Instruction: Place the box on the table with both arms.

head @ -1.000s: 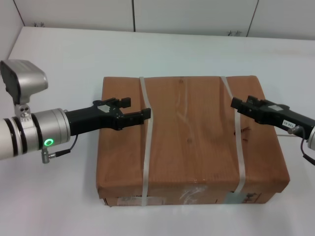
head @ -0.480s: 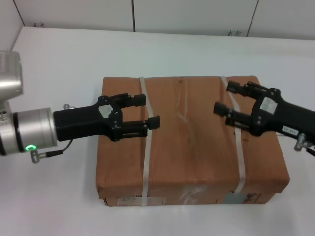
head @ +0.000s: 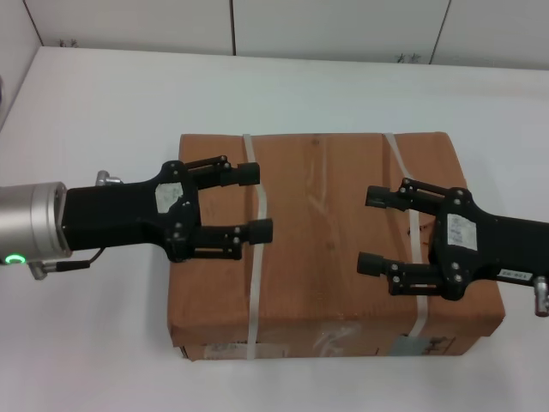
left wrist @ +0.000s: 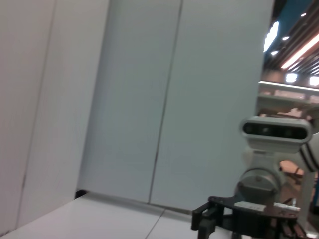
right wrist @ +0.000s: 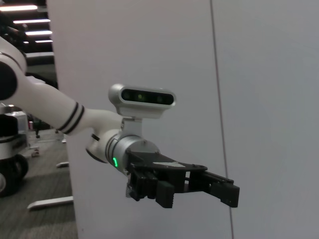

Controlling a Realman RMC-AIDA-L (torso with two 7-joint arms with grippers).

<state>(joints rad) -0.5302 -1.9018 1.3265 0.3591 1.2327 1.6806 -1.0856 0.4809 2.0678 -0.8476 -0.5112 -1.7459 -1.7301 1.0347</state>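
Note:
The brown cardboard box (head: 334,257) lies flat on the white table (head: 103,112), bound by two white straps (head: 255,292), with labels on its near side. My left gripper (head: 255,202) is open and empty, held over the box's left part and pointing right. My right gripper (head: 371,229) is open and empty, held over the box's right part and pointing left. The two grippers face each other and neither touches the box. The left wrist view shows the right gripper (left wrist: 204,221). The right wrist view shows the left gripper (right wrist: 197,194), open.
A white panelled wall (head: 343,26) runs along the table's far edge. Bare tabletop (head: 86,343) lies to the left, right and behind the box. The box's near side is close to the front of the view.
Both grippers have risen toward the camera and turned so their spread fingers show. The right gripper moved inward over the box. The box has not moved.

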